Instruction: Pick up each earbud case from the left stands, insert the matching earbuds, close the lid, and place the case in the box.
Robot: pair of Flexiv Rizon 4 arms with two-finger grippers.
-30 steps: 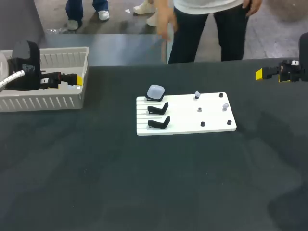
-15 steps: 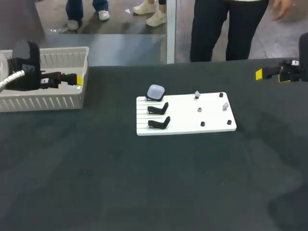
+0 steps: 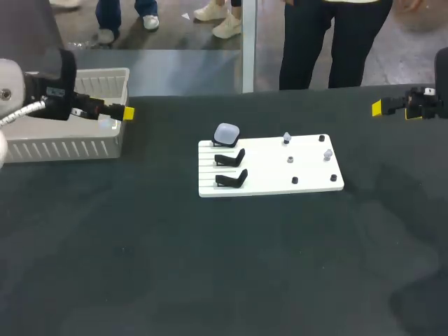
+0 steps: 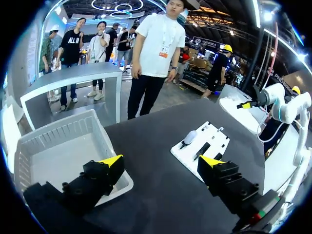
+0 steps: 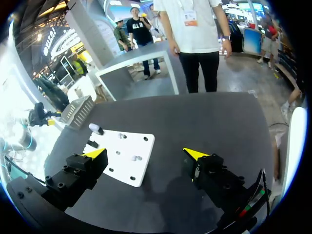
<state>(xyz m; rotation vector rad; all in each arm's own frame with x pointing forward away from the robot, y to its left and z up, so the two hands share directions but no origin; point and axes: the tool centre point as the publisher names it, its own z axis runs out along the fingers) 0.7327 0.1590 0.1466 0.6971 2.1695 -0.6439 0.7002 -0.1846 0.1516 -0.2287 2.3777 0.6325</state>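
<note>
At the upper left, the left gripper (image 3: pixel 120 115) hangs over the right end of the pale box (image 3: pixel 63 148), jaws wide apart. In the middle of the frame lies the white board (image 3: pixel 315 183). 1 earbud case (image 3: pixel 226 132) sits at its upper left corner, lid shut, with 2 black stands (image 3: pixel 231 157) just below it. Small earbuds (image 3: pixel 327 154) dot the board's right half. At the right edge, the right gripper (image 3: pixel 381 107) hangs well apart from the board, its jaws also apart.

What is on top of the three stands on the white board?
A pale earbud case sits on the far stand, covering most of it. The middle stand and near stand are bare.
</note>
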